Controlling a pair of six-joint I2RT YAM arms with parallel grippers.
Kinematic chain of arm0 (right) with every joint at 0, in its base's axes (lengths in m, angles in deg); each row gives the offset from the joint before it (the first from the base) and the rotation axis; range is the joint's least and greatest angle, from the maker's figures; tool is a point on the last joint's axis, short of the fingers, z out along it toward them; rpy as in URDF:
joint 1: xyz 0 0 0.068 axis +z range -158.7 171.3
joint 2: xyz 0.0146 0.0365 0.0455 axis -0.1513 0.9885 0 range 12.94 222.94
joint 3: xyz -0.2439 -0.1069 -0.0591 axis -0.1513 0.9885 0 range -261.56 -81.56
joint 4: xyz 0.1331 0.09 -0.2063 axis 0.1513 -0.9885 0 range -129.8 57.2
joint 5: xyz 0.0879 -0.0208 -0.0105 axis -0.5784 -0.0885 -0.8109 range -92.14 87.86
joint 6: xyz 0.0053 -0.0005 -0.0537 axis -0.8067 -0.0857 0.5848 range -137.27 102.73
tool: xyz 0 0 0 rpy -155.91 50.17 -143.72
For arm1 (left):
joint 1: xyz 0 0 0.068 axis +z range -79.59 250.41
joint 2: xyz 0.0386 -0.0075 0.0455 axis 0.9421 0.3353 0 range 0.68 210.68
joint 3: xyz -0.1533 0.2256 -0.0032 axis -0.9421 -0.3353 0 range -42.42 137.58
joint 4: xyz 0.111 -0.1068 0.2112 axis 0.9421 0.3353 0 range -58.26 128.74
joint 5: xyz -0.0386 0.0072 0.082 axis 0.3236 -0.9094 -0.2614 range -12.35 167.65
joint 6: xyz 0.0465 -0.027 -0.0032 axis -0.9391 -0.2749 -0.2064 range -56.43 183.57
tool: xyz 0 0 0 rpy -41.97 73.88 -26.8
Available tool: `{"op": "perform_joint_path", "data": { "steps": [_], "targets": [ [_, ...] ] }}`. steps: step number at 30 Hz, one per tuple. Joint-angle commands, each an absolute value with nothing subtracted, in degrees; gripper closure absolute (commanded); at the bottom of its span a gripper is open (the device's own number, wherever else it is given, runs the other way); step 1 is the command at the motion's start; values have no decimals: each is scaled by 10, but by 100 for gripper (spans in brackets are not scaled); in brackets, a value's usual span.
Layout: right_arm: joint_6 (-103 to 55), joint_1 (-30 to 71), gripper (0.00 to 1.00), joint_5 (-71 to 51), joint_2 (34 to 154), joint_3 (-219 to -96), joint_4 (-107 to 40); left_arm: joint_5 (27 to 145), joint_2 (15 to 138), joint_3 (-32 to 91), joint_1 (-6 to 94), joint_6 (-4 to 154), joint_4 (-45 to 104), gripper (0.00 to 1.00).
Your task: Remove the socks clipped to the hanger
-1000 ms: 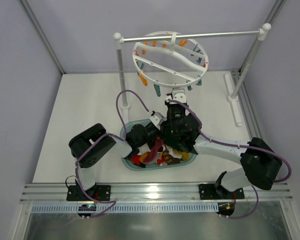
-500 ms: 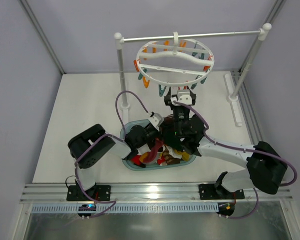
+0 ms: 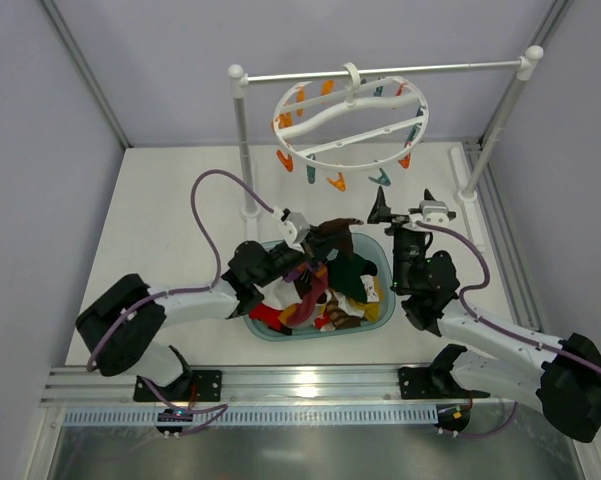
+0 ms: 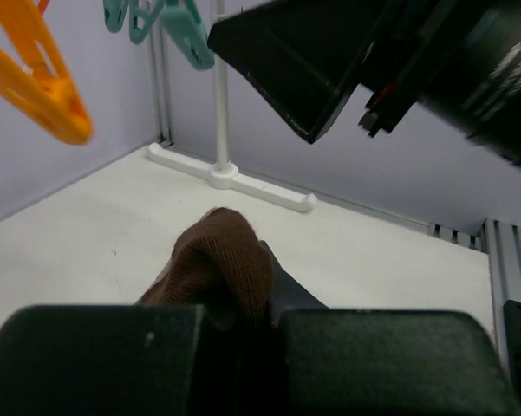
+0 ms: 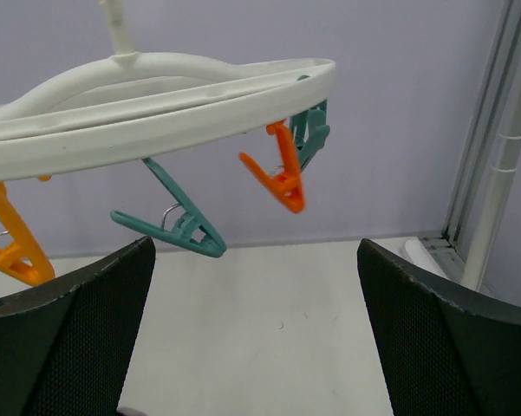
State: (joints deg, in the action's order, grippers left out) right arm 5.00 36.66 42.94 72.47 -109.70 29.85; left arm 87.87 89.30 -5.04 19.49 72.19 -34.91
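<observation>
The white ring hanger [image 3: 350, 115] hangs from the rail, and the orange and teal clips that show on its rim are bare. My left gripper [image 3: 318, 240] is shut on a dark brown sock [image 3: 332, 234] just above the basket; in the left wrist view the sock [image 4: 221, 260] bulges out between the shut fingers [image 4: 104, 355]. My right gripper [image 3: 404, 206] stands open to the right of the basket, below the hanger, with nothing in it. Its wrist view shows the hanger [image 5: 156, 95], a teal clip [image 5: 178, 221] and an orange clip [image 5: 282, 178] above the wide-apart fingers [image 5: 69, 338].
A teal basket [image 3: 250, 322] between the arms holds several loose socks [image 3: 315, 300], red, black and yellow among them. The white two-post rail stand [image 3: 242, 140] spans the back; its right foot [image 3: 467, 190] lies on the table near the right arm.
My right gripper opened and drew back to the right, away from the basket. The left arm stretched out over the basket with the brown sock. The hanger swung back level.
</observation>
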Motion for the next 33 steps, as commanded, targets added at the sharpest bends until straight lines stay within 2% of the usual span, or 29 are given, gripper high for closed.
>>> {"op": "perform_joint_path", "data": {
  "steps": [1,8,12,16,21,22,26,30,33],
  "targets": [
    [-80,320,3,376,686,-1068,266,920,815,-37,191,729,-280,100],
    [-108,274,3,365,674,-1054,231,885,686,-77,143,738,-64,100],
    [-125,262,3,352,653,-1047,211,823,672,-123,123,751,-28,100],
    [-135,258,2,344,624,-1029,195,761,707,-160,122,775,-46,100],
    [-143,255,2,332,599,-1020,183,703,822,-196,122,799,-118,100],
    [-144,254,2,332,595,-1019,181,700,842,-201,122,802,-156,100],
    [-146,251,2,332,600,-1019,182,725,922,-177,122,809,-153,100],
    [-148,245,2,333,605,-1019,183,712,950,-176,122,811,-184,100],
    [-148,242,2,333,603,-1018,182,708,920,-179,121,803,-170,100]
  ]
}}
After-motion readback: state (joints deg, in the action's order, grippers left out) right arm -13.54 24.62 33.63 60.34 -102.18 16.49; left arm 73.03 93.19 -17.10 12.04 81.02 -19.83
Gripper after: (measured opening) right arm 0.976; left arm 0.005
